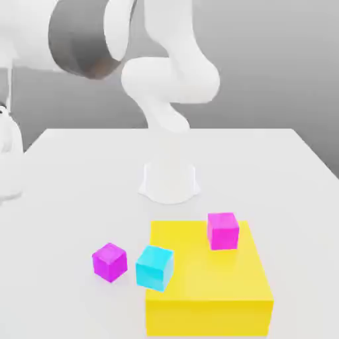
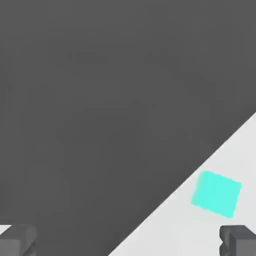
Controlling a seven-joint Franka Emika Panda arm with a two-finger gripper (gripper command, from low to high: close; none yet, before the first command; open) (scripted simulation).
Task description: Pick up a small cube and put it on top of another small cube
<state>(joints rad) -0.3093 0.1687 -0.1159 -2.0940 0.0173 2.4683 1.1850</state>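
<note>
1. Jaws: two dark grey fingertips (image 2: 20, 239) sit at opposite corners of the hand view, set wide apart with nothing clamped between them. Gripper (image 2: 129, 241) midpoint falls over the table's edge, where white tabletop meets grey background.

2. Count, small cubes: three. One cyan cube (image 1: 155, 267), one magenta cube (image 1: 109, 261) on the bare table, one pink-magenta cube (image 1: 223, 230) atop the yellow block.

3. Count, large pieces: one yellow block (image 1: 208, 291), flat and broad, lying on the white table (image 1: 79, 172).

4. Cyan cube relative to jaws: in the hand view it (image 2: 216, 193) lies on the white surface, off toward the finger at the picture's right, just ahead of that fingertip and clear of it. Not between the fingers. Not touched.

5. Exterior view: cyan cube looks tilted, sitting against the yellow block's corner on the exterior view's left; whether it rests on the table or leans on the block I cannot tell.

6. Magenta cube stands just beside the cyan one, on the exterior view's left, a small gap between them.

7. Pink-magenta cube sits upright on the yellow block's far edge, well apart from the other two.

8. Arm (image 1: 165, 73): white links rise from a round base (image 1: 169, 182) behind the block.
</note>
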